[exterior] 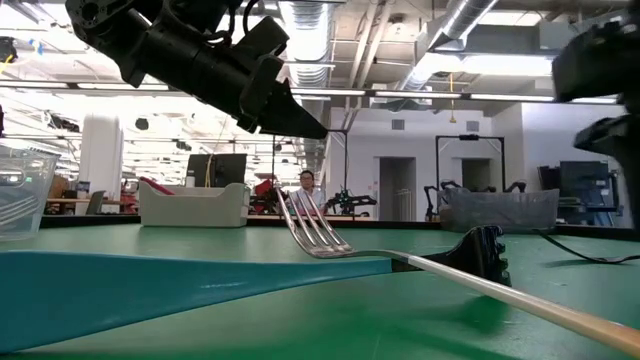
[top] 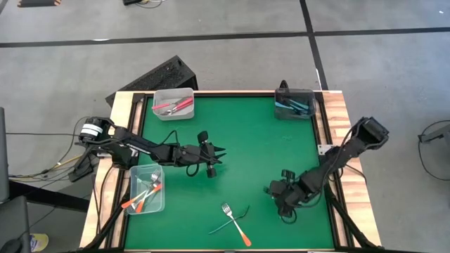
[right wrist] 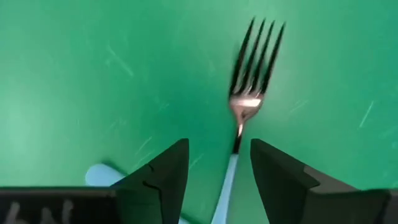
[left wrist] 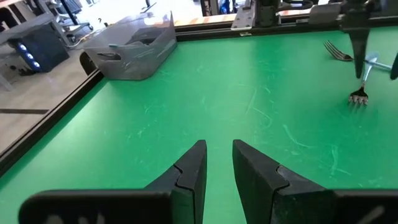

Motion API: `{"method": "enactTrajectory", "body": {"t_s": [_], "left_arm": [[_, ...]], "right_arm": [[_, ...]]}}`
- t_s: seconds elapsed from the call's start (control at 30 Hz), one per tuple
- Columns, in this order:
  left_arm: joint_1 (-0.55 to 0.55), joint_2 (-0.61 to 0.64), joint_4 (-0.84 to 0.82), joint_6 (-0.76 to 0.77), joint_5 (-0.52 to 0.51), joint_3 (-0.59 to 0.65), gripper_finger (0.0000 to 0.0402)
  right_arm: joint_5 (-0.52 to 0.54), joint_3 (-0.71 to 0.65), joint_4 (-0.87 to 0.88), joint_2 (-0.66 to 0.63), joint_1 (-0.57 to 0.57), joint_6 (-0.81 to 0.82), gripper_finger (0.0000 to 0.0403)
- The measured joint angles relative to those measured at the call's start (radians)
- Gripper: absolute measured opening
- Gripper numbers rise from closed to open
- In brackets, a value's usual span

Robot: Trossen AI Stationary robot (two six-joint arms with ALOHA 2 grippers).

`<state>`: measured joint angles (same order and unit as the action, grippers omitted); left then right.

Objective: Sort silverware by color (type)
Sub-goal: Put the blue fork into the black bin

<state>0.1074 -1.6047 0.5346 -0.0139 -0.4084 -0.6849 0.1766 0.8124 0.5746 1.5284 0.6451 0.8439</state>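
Note:
My right gripper [right wrist: 219, 168] hangs open over the mat's near right part [top: 280, 198], fingers pointing steeply down. They stand on either side of the light-blue handle [right wrist: 227, 180] of a fork [right wrist: 249, 93] that lies flat, without touching it. The left wrist view shows the same fork [left wrist: 359, 94], with another fork head [left wrist: 339, 53] just behind it. My left gripper [left wrist: 219, 155] hovers over the mat's middle [top: 216, 153], open by a narrow gap and holding nothing. An orange-handled fork [top: 235, 225] and a teal-handled utensil [top: 218, 226] lie crossed near the front edge.
A clear bin [top: 173, 104] with red and pink utensils stands at the far left. A dark grey bin [top: 294, 105] with blue ones is at the far right. A clear bin [top: 146, 190] with orange forks sits at the near left. Bare green mat [top: 253, 140] lies between them.

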Motion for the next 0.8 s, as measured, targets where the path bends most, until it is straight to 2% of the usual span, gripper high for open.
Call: {"method": "enactTrajectory", "body": {"t_s": [0.13, 0.33, 0.47, 0.67, 0.8], "left_arm": [[0.000, 0.000, 0.001, 0.000, -0.007, 0.000, 0.0067], [0.000, 0.000, 0.003, 0.000, -0.025, 0.000, 0.0067], [0.000, 0.000, 0.002, 0.000, -0.026, 0.000, 0.0067], [0.000, 0.000, 0.002, 0.000, -0.025, 0.000, 0.0067], [0.000, 0.000, 0.002, 0.000, -0.025, 0.000, 0.0067]], "right_arm": [[0.001, 0.001, -0.005, 0.034, 0.024, 0.042, 0.0195], [0.016, 0.006, -0.011, 0.113, 0.017, 0.075, 0.0162], [0.013, 0.007, -0.010, 0.136, 0.009, 0.059, 0.0120], [0.008, 0.002, 0.011, 0.100, -0.011, 0.010, 0.0022], [0.063, -0.005, 0.059, 0.053, -0.014, -0.004, 0.0019]]}}
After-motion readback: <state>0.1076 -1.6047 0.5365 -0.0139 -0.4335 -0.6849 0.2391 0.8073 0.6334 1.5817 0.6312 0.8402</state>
